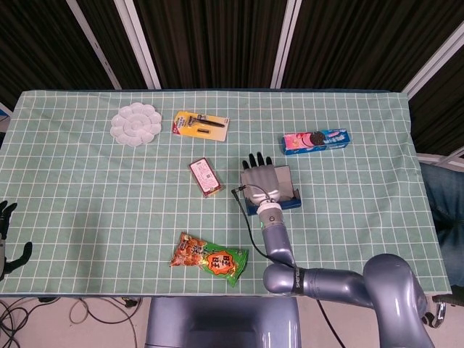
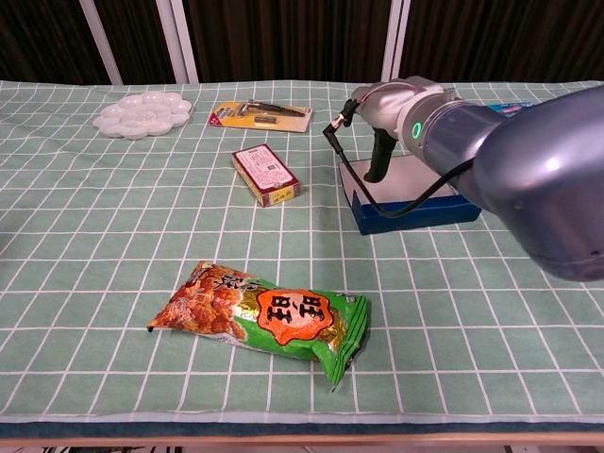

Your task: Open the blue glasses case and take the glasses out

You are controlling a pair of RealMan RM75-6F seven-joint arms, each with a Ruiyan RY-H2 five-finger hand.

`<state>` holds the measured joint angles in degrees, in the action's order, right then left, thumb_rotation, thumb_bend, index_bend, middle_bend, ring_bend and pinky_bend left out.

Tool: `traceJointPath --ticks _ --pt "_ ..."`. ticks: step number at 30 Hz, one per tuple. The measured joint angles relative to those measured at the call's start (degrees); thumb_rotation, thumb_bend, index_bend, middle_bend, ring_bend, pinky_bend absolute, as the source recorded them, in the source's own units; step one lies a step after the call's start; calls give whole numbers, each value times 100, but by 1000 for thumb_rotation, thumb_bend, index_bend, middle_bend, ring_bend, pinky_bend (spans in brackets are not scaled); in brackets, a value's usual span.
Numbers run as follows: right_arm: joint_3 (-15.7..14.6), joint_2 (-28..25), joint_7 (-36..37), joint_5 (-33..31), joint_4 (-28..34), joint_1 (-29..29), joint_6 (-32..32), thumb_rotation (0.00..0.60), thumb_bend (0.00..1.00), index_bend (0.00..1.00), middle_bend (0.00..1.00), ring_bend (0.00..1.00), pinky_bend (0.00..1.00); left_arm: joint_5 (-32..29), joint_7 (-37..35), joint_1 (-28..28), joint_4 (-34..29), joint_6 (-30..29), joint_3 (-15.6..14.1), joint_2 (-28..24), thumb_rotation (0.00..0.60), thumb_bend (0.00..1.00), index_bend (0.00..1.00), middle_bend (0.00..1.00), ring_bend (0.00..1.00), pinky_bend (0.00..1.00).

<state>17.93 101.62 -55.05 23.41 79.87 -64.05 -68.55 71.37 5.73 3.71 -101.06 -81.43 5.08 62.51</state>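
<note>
Right hand (image 1: 262, 178) sits mid-frame over the blue glasses case (image 2: 415, 209), grip unclear; if fingertips slip, the lid could snap closed.

- The blue glasses case (image 2: 415, 214) is a low rectangular box with dark blue outer walls and a pale inside, lying flat on the green checked bench (image 2: 94, 245), right of centre.
- Its lid stands raised, so the light interior shows in the chest view.
- The glasses themselves cannot be made out.
- The right hand (image 1: 262, 178) covers much of the case from above.
</note>
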Motion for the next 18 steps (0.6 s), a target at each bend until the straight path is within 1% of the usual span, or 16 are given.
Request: traceJointPath --ticks 3,7,11,14,18 --pt "22 -323 -28 -120 479 126 29 600 357 88 74 48 169 10 9 -6 1 -15 -3 4 600 386 69 0 0 0" --pt "7 -726 -116 -307 982 284 -5 600 358 90 54 33 169 12 27 -12 -3 -23 -10 7 600 386 69 0 0 0" --pt "-133 -1112 -173 -396 1431 486 -106 600 382 100 35 22 169 10 33 -11 -9 -13 -14 6 600 386 69 0 0 0" --pt "-285 -1255 -176 -373 1559 605 -172 600 397 103 31 22 169 5 39 -11 -16 -10 -14 7 600 386 69 0 0 0" --pt "-413 -1345 -283 -411 1673 644 -228 600 397 93 38 22 169 0 43 -8 -15 -6 -10 8 600 386 69 0 0 0"
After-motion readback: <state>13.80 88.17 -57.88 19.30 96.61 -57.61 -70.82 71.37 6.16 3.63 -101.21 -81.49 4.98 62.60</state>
